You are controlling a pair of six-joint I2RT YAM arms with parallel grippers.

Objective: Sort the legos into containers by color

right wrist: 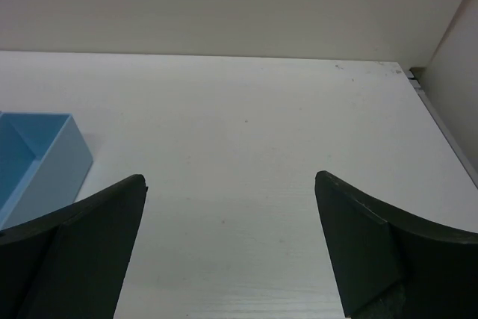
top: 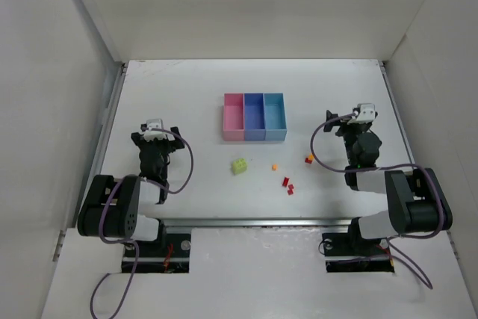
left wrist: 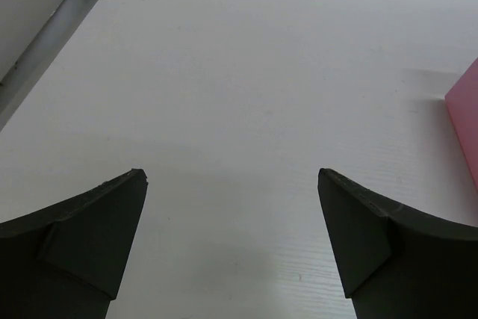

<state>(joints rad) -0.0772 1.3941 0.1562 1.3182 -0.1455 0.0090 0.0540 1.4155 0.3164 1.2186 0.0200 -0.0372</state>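
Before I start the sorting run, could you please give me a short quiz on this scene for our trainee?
1. True or false: the red bricks lie on the table, outside the bins.
2. What colour is the middle bin? A pink, B blue, C pale blue.
3. Fill in the blank: the left gripper and the right gripper both stand ___ and hold nothing.

Key: 1 true; 2 B; 3 open.
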